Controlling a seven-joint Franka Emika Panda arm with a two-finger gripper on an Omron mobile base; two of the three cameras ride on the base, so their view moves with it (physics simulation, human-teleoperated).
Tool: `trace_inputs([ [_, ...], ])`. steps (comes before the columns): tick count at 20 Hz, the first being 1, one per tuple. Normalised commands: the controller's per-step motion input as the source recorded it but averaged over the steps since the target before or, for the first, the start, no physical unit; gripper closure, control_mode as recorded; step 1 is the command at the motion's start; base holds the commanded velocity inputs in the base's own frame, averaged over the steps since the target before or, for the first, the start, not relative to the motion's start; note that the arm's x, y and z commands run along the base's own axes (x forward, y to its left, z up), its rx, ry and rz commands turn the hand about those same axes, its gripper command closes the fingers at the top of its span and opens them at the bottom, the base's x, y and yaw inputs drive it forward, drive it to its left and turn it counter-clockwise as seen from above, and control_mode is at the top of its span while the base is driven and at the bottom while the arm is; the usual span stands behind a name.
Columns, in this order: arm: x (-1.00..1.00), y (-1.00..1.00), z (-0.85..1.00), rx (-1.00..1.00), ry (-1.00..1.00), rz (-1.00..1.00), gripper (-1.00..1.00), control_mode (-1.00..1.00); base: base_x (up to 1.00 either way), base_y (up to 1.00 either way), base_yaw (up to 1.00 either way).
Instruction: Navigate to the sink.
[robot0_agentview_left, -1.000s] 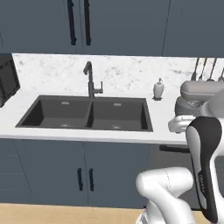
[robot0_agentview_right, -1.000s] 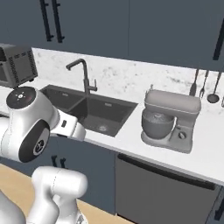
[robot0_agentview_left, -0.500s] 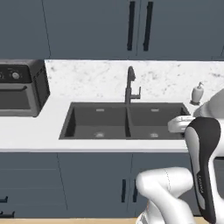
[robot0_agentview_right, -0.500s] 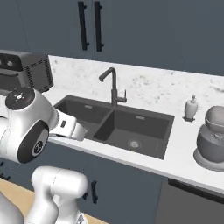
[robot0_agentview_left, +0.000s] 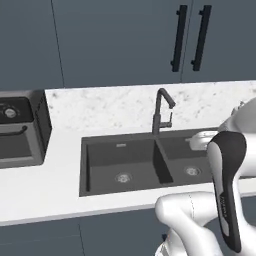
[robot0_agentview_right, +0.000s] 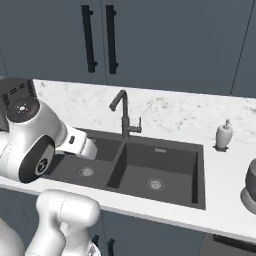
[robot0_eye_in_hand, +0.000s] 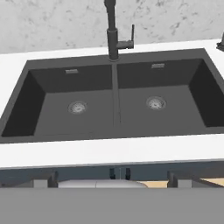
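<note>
Presently the fingers are open: two small dark tips sit wide apart at the bottom of the hand view, and they hold nothing. They point over the white worktop edge at the sink, which lies directly ahead, roughly centred, with its two drains on either side of the divider.

I judge the sink to be a rigid, fixed fixture, built into the worktop; it is not an object to lift, and this task calls for no grasp. If contact were ever needed, the gooseneck faucet behind the divider is the only part that stands proud, and I would treat it as stiff and smooth.

The worktop is flat, white and hard, with a marbled backsplash behind. A dark oven-like appliance stands to the sink's left, a soap dispenser to its right, and dark blue cabinets above.
</note>
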Motion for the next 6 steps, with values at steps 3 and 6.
trace_inputs([
  [3, 0.0, 0.0, 0.0, 0.0, 0.0, 0.0, -1.0, 1.0, 1.0, -0.36, -0.23],
  [6, 0.0, 0.0, 0.0, 0.0, 0.0, 0.0, -1.0, 1.0, 1.0, -0.36, -0.13],
])
